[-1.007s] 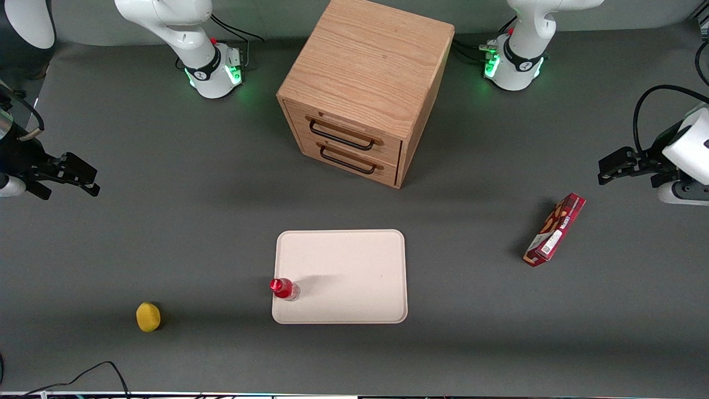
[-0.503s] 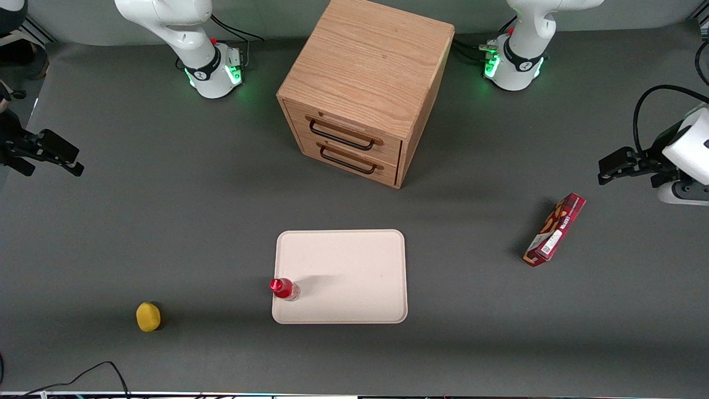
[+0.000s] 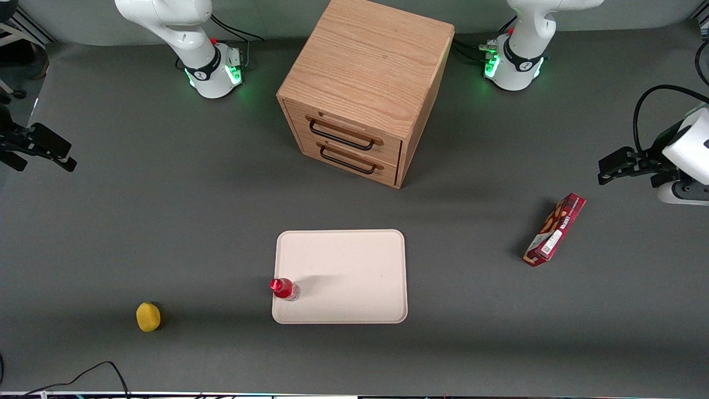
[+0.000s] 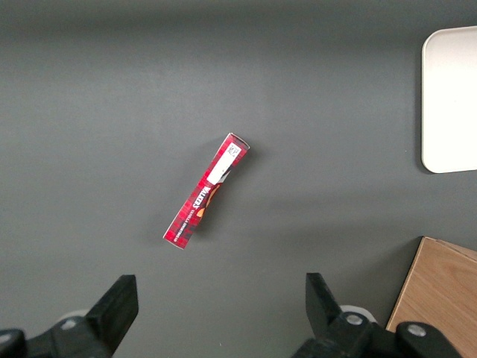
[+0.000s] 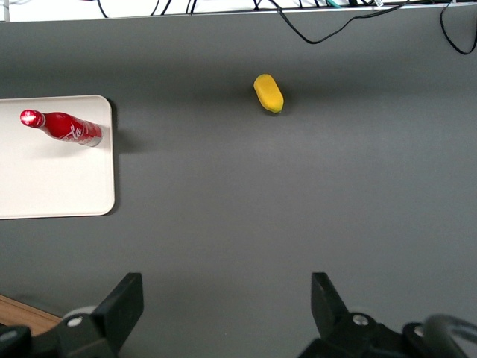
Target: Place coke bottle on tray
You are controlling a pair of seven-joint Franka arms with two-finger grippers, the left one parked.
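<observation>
With the coke bottle [image 3: 284, 289] upright on the tray [image 3: 354, 271] near its lower-left edge, my gripper [image 3: 49, 149] hangs wide open and empty at the frame's left edge (placing looks done, nothing more needed).

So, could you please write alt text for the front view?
A small red coke bottle stands upright on a beige tray, at its edge. The open gripper hangs far off at the working arm's end of the table.

White script on coke bottle [image 5: 65, 128], snack box [image 4: 206, 191] lettering, perhaps unreadable
</observation>
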